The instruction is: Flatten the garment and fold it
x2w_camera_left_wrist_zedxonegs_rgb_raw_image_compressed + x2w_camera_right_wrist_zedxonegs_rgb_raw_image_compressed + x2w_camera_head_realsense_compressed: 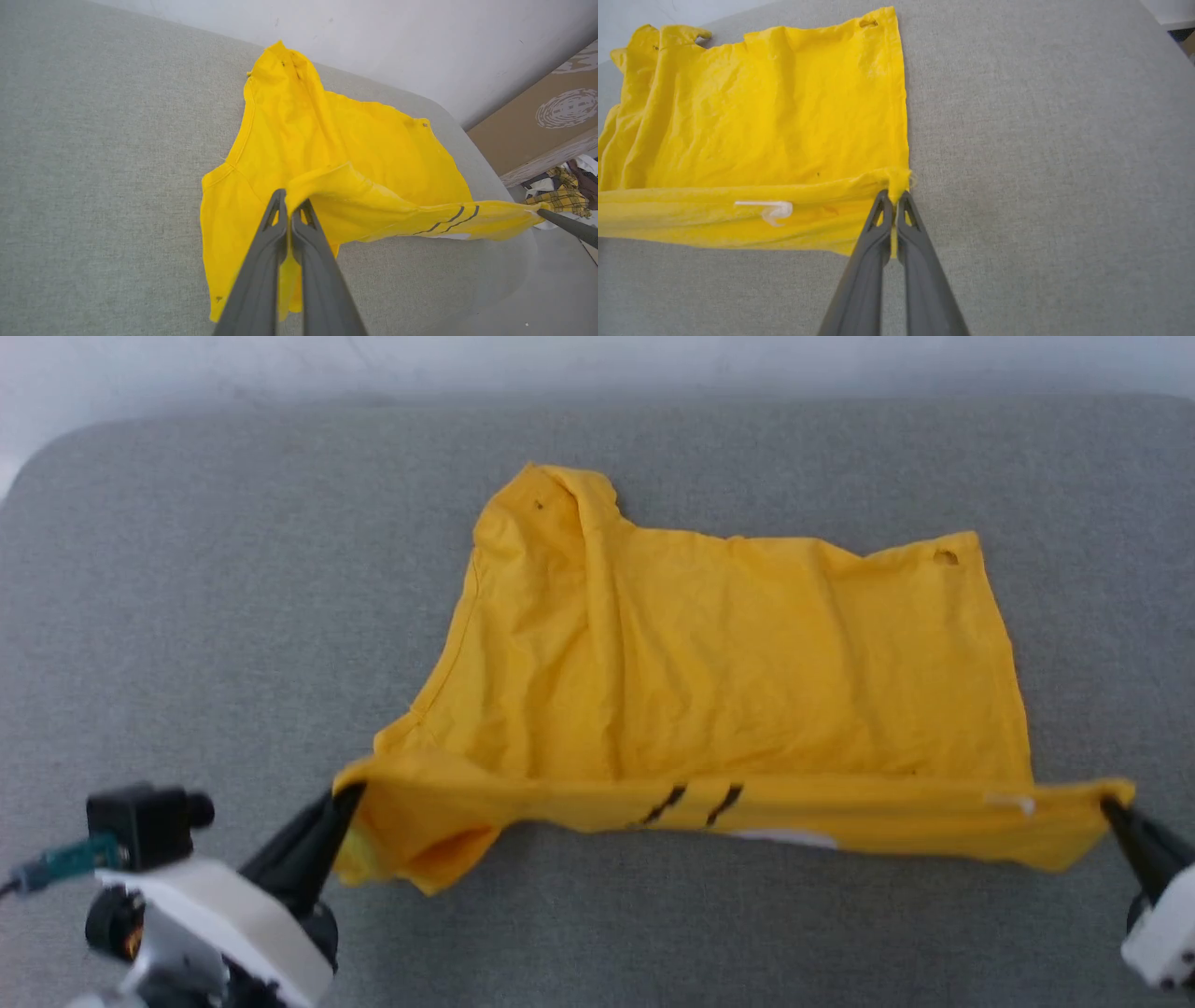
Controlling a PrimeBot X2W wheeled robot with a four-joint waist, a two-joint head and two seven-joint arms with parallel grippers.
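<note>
Garment (728, 672), bright yellow, one item: in the head view we find it spread on the grey padded surface (187, 616), its far part lying flat and creased, its near edge raised and taut between our two grippers. The left gripper (347, 795) is pinched together on the near-left corner, and the right gripper (1111, 807) on the near-right corner. We note two black lines (695, 805) on the raised edge, a white patch (784, 838) just beneath it, and a small hole (945, 557) at the far-right corner. Left wrist view: our fingers (257, 280) press together with yellow cloth between them. A brown box (537, 126) and a heap of checked cloth (560, 198) stand beyond the surface. Right wrist view: our fingers are clamped on the garment's corner, with cloth showing in the slit between them. A white tag (768, 207) sits on the raised band.
</note>
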